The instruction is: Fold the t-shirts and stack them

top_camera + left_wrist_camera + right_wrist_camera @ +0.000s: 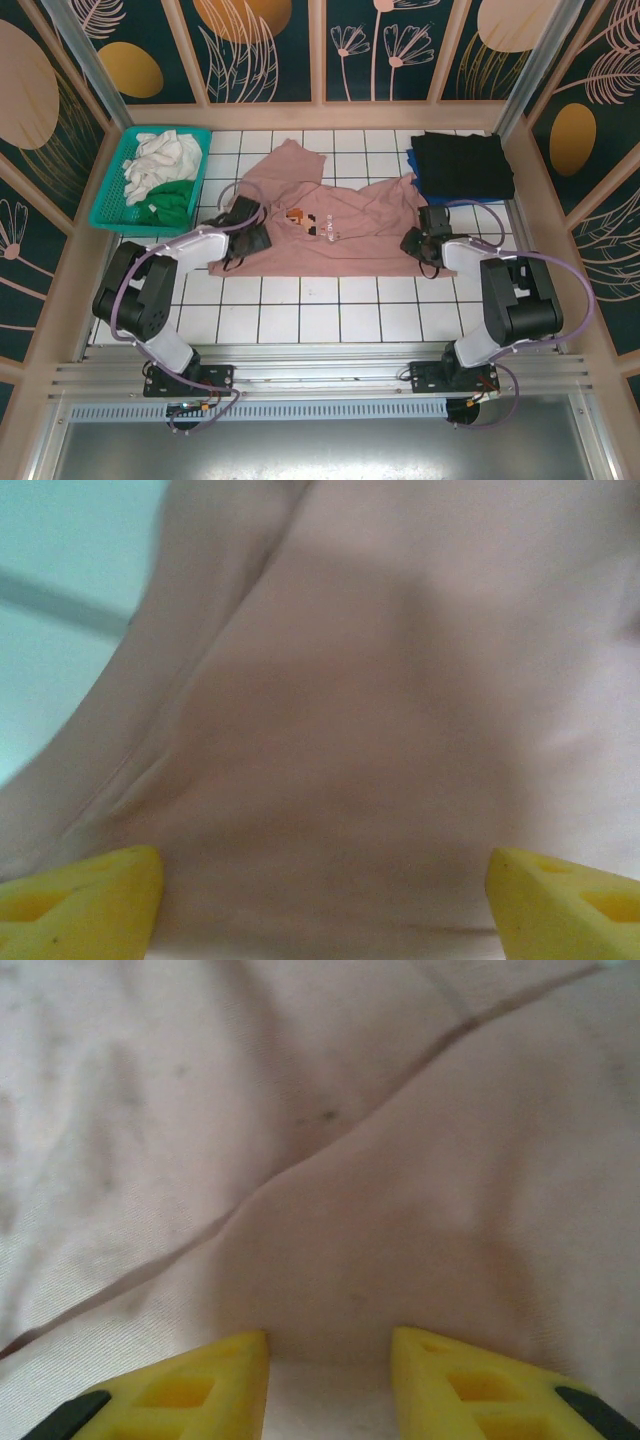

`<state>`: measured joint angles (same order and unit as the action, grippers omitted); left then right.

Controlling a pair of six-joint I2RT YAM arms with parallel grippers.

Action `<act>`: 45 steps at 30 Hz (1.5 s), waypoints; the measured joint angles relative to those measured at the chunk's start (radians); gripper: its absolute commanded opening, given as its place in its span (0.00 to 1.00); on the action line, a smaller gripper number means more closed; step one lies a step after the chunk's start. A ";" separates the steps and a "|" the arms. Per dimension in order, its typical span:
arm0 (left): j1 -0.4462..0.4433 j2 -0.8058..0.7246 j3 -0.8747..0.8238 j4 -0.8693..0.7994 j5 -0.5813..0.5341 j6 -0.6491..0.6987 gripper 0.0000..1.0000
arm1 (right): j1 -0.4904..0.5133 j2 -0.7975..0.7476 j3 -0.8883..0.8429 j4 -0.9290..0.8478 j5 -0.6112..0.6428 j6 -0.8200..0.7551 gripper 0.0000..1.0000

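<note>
Cloth of the dusty-pink t-shirt is spread flat across the middle of the white-tiled table, its small brown-orange print turned upward and one sleeve angled toward the back wall. The left gripper is set low over the shirt's left edge; its yellow fingertips are seen far apart at the bottom corners of the left wrist view, with smooth pink cloth lying beyond them and nothing clasped between them. The right gripper is placed on the shirt's right side, near the hem. Its jaws are seen partly closed, with pink cloth lying in the narrow gap between the fingertips; whether that cloth is actually pinched cannot be told. A long seam or crease is seen running diagonally across the cloth ahead of them. At the back right corner a folded black t-shirt is laid on a blue t-shirt, of which only an edge is exposed. In the teal basket at the left, a crumpled white t-shirt and a green t-shirt are heaped together.
</note>
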<state>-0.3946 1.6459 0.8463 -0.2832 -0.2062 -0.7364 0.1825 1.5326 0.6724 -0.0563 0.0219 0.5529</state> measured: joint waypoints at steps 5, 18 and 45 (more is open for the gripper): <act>0.087 -0.118 -0.154 0.072 0.016 -0.029 0.50 | -0.051 -0.074 -0.068 0.000 0.001 0.008 0.42; 0.101 -0.217 -0.215 0.066 0.021 -0.048 0.82 | -0.109 -0.249 -0.120 -0.099 0.021 0.010 0.45; 0.019 0.346 0.482 -0.009 0.112 0.110 0.17 | -0.154 0.077 0.120 -0.062 0.050 -0.046 0.30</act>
<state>-0.3759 1.9915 1.3285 -0.2924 -0.0940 -0.6266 0.0288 1.6096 0.7921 -0.1184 0.0715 0.5068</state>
